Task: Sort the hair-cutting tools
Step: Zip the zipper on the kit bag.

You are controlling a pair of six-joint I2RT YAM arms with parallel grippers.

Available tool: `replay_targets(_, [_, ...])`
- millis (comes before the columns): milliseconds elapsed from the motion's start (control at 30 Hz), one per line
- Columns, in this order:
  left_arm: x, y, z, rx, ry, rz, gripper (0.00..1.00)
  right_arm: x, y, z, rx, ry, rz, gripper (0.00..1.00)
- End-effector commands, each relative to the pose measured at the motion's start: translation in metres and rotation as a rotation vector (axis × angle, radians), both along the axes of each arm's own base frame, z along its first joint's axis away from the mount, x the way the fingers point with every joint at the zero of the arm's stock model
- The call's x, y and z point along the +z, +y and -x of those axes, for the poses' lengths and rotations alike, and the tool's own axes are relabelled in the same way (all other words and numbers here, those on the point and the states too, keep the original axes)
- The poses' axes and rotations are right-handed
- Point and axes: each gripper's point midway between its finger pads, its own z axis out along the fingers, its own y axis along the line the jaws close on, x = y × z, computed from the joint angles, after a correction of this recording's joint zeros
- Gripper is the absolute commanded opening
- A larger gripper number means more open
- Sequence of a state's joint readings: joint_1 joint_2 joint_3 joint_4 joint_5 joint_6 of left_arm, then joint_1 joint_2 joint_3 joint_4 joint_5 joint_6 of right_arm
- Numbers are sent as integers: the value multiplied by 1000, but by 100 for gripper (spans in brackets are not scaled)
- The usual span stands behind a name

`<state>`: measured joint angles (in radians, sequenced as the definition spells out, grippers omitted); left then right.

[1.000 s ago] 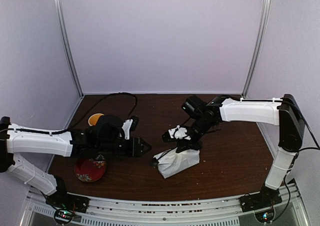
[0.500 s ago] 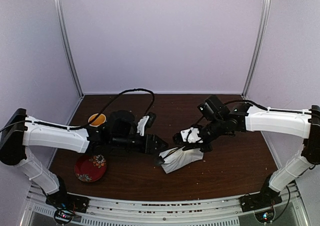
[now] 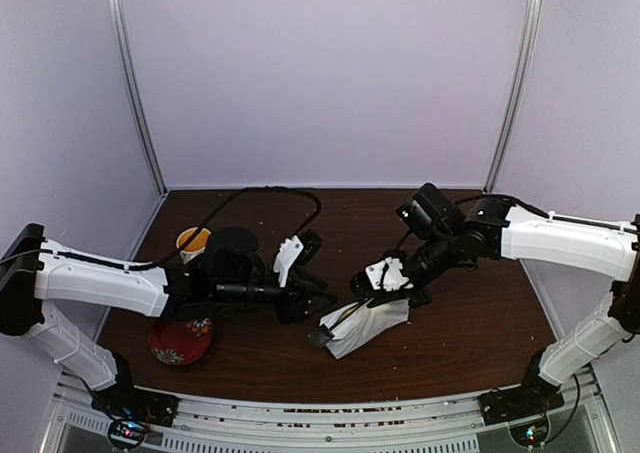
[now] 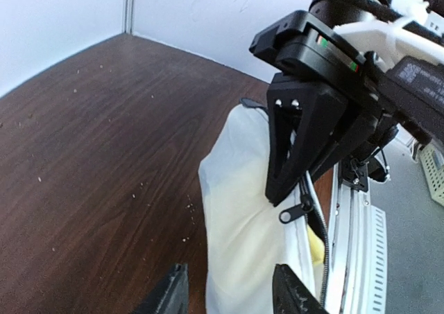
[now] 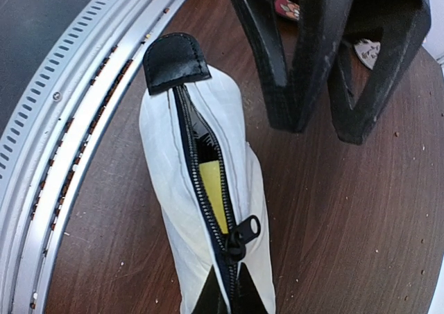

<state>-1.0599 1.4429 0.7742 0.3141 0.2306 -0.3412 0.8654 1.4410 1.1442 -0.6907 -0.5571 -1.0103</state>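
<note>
Scissors, combs and trimmer are out of sight, likely inside the white pouch [image 5: 166, 141] held above the surface, whose zipper [image 5: 201, 182] end the fully closed right pincer [image 5: 225, 297] pinches as an anchor while the half-open, empty left pincer [image 4: 229, 297] faces its tab end.

A dark brown wood-grain desk [image 3: 480, 323], flecked with pale crumbs, sits inside plain lilac-white walls [image 3: 320, 73]. Two aluminium posts [image 3: 134, 83] mark the back corners; a slotted metal rail [image 3: 330, 418] edges the near side.

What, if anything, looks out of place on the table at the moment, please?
The white pouch held above the table has its zipper partly open, with something yellow showing in the gap. Pale crumbs dot the table.
</note>
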Motion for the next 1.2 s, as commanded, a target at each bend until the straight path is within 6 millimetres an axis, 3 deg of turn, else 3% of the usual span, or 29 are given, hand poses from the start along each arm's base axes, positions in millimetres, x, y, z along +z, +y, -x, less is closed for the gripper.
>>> replay_targets(0, [43,-7,0,-62,-263,65,44,41,4,21,76,-9,-76,0])
replay_targets(433, [42,-46,28,-231,-256,105,45,61,11,20,63,-4,-107,0])
replay_targets(800, [52,-63,44,-292,-276,159,44,58,14,15,32,-5,-111,0])
replay_targets(1067, [56,-64,50,-321,-273,172,18,56,14,14,20,-2,-111,0])
replay_targets(1167, [58,-62,51,-324,-271,168,13,55,14,13,17,-3,-109,0])
